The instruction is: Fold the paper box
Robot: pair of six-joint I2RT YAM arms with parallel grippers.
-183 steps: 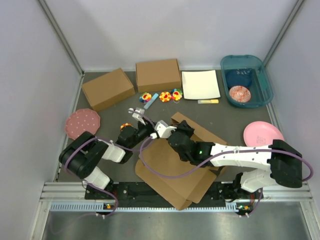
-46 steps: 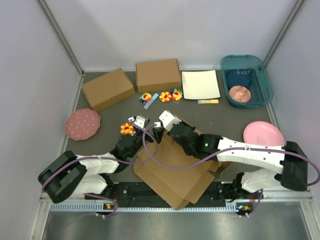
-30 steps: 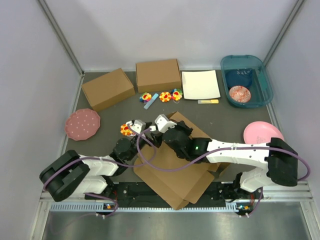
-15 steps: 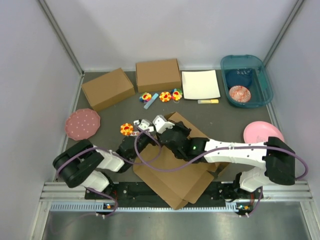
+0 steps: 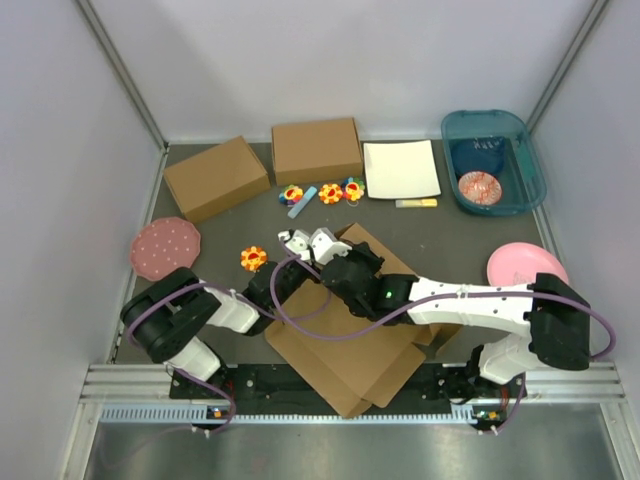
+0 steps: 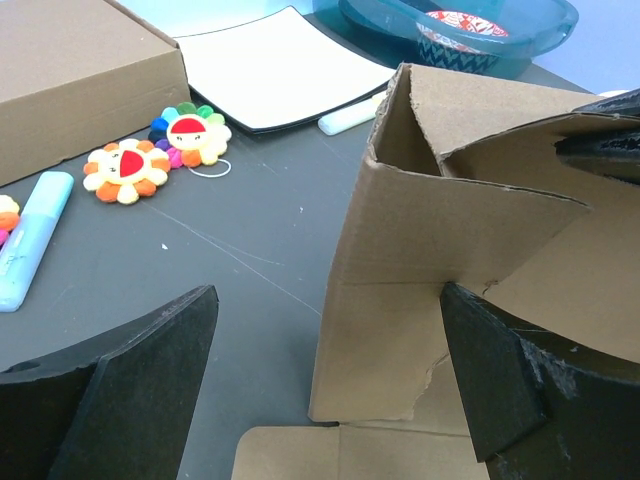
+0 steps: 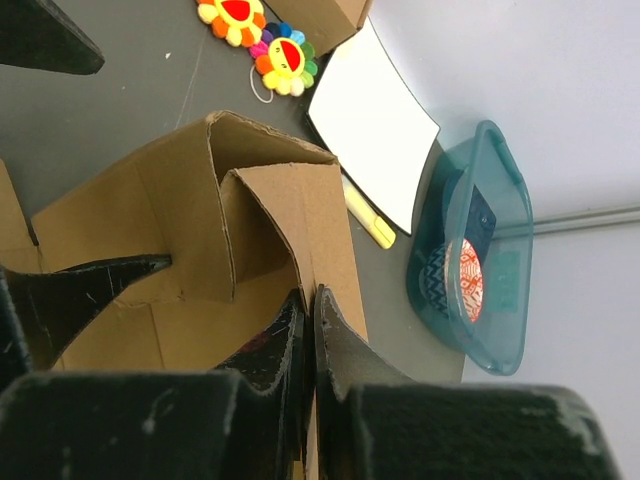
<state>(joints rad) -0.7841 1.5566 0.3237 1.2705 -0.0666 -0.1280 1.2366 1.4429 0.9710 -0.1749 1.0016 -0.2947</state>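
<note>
Supervisor: Status of the fold?
Inspector: The part-folded brown corrugated die-cut cardboard mailer (image 5: 345, 375) lies on the dark counter (image 5: 450, 235) before both arms, its far-left corner raised. Right gripper (image 7: 310, 300) jaws clenched on an upright wall, apparently to hold it erect; left gripper (image 6: 330, 385) jaws released, straddling the corner flap, likely to press it in.
Supervisor: Count?
Inspector: One mailer, two closed brown cardboard boxes (image 5: 215, 178), four flower toys (image 5: 330, 193), two pink plates (image 5: 165, 248).
</note>
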